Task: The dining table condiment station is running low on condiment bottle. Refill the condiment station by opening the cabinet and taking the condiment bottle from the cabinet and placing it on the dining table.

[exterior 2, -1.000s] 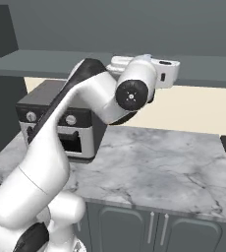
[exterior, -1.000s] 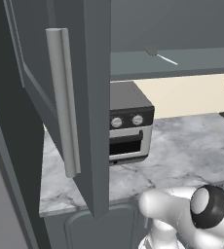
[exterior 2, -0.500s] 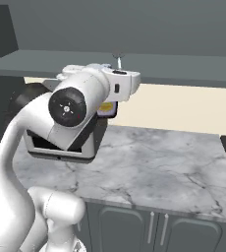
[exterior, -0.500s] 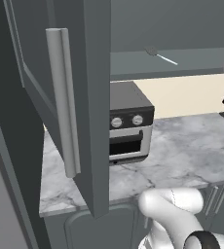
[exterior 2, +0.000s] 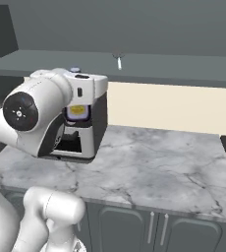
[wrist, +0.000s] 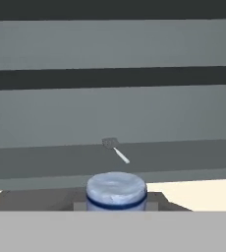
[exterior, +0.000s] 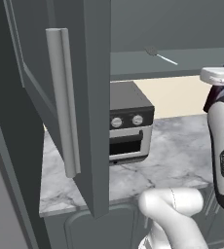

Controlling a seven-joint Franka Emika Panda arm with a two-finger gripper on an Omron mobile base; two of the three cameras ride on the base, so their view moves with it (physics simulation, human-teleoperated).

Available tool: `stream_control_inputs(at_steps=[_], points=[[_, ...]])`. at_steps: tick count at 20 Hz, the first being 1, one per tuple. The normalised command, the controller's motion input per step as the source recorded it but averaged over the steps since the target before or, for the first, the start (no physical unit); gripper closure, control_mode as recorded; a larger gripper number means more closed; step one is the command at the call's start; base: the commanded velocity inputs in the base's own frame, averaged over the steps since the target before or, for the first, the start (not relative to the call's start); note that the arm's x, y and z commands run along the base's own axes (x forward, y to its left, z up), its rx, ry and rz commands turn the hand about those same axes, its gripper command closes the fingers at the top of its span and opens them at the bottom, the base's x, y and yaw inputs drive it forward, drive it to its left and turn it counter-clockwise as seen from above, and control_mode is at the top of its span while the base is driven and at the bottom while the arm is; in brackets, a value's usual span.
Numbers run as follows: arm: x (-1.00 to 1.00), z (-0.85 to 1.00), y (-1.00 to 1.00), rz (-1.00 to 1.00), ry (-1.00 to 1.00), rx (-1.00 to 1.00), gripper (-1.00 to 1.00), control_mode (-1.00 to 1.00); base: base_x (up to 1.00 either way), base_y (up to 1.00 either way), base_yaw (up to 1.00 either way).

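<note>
My gripper (exterior 2: 81, 101) is shut on the condiment bottle (exterior 2: 78, 112), a squat dark bottle with a pale label, and holds it above the marble worktop in front of the toaster oven. In the hand view the bottle's lilac cap (wrist: 116, 191) sits right at my gripper (wrist: 116, 205). The left base view shows my hand (exterior: 220, 78) at the right edge, with a sliver of the dark bottle (exterior: 211, 101) under it. The cabinet stands open: its door (exterior: 92, 97) with the long bar handle (exterior: 63, 102) swings out at left. The dining table is out of view.
A spatula (exterior: 160, 56) lies on the open cabinet's shelf (exterior 2: 174, 71). A dark toaster oven (exterior: 128, 129) stands on the marble worktop (exterior 2: 154, 167) below. Base cabinet doors (exterior 2: 154, 229) run under the worktop. The open door juts out close to my arm's left side.
My arm has swung round: the hand with the bottle travelled left across the right base view and came into the left base view's right edge. Grip unchanged.
</note>
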Motion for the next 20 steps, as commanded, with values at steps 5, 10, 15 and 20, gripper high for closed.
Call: stream_control_inputs(at_steps=[5,10,15,20], points=[[-0.06,-0.01,0.01,0.03,0.0,0.02,1.0,-1.0,0.0,0.0,0.0],[0.0,-0.09,0.11,0.06,0.0,-0.04,1.0,-1.0,0.0,0.0,0.0],[-0.14,-0.01,0.03,0.03,-0.02,-0.03,1.0,1.0,-0.35,0.01,0.0],[0.0,0.0,0.0,0.0,0.0,0.0,1.0,1.0,-1.0,0.1,-0.01]])
